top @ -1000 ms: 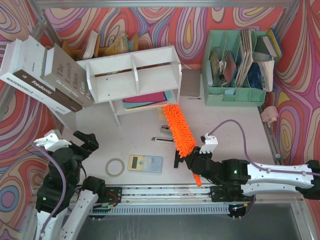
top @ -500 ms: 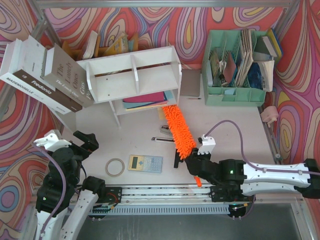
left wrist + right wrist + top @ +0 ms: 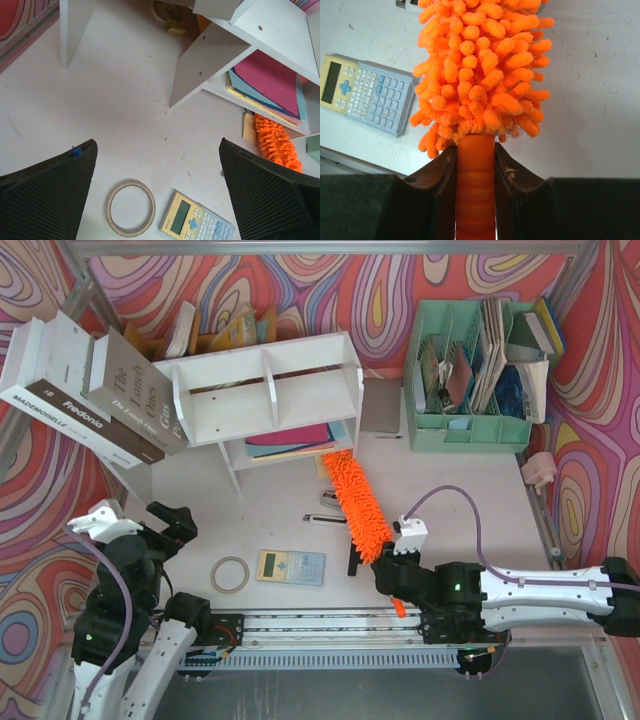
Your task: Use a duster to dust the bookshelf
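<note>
Handle of duster (image 3: 357,505) clamped in right gripper (image 3: 475,154), fluffy tip beside bookshelf (image 3: 300,390) lower tier; left gripper (image 3: 157,145) wide apart.

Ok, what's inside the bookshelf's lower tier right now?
A magenta folder on blue and yellow sheets. The duster tip is near its front corner. The bookshelf top covers the rest.

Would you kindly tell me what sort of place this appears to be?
Probably a mock office desk in a robot test cell: a white bookshelf with folders, a mint-green file organizer and a calculator, ringed by swirly patterned walls.
</note>
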You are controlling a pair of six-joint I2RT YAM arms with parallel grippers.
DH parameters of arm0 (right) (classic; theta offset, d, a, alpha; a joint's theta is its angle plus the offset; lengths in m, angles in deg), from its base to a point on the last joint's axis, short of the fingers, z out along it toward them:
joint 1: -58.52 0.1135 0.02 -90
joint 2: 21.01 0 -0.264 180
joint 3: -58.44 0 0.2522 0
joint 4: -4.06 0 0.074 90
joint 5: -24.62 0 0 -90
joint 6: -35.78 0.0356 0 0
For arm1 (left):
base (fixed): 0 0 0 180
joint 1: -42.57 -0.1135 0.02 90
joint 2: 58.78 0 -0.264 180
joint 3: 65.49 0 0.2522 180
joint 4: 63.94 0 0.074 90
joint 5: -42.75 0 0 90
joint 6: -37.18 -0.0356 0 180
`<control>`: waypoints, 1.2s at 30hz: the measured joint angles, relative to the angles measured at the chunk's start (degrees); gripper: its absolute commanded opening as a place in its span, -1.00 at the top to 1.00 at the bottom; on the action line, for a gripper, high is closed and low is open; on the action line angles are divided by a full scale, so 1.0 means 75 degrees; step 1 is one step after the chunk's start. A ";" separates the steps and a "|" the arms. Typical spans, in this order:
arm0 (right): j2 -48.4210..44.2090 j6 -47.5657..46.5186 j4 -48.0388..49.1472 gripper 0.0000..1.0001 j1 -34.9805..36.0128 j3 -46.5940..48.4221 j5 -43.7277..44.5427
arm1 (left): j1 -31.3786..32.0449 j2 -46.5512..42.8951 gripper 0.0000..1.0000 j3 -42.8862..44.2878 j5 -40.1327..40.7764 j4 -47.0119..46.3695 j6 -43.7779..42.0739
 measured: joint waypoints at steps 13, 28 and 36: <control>-0.0420 -0.0344 -0.0111 1.00 -0.0003 0.0565 0.0274 | -0.0003 0.0000 -0.97 0.0000 0.0000 0.0000 0.0000; 0.0143 -0.1996 0.2078 1.00 -0.0009 0.0099 -0.0667 | -0.0003 -0.0003 -0.97 -0.0003 0.0000 0.0000 0.0000; 0.1760 -0.3168 0.3450 1.00 -0.0009 0.0271 -0.1813 | -0.0003 -0.0012 -0.97 -0.0006 0.0000 0.0000 0.0000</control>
